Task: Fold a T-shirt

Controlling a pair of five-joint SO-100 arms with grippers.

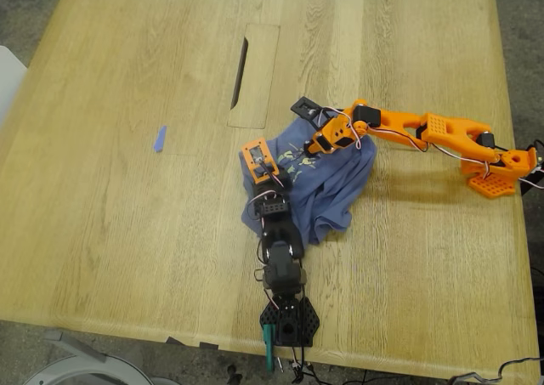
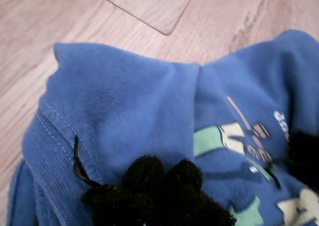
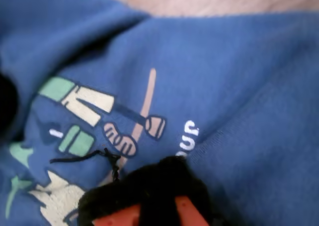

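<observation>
Exterior view: the T-shirt lies bunched near the middle of the table, with both arms over it. First wrist view: my first gripper rests on blue fabric; jaw state indeterminate. Second wrist view: my second gripper sits at the print, by partial white lettering too fragmentary to read; jaw state indeterminate.

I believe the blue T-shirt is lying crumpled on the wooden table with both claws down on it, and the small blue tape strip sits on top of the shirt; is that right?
Not quite: the tape strip lies on bare table, well apart from the T-shirt, toward the exterior view's left. The rest holds: the shirt is bunched on the wood, with my first claw and my second claw down on it.
</observation>
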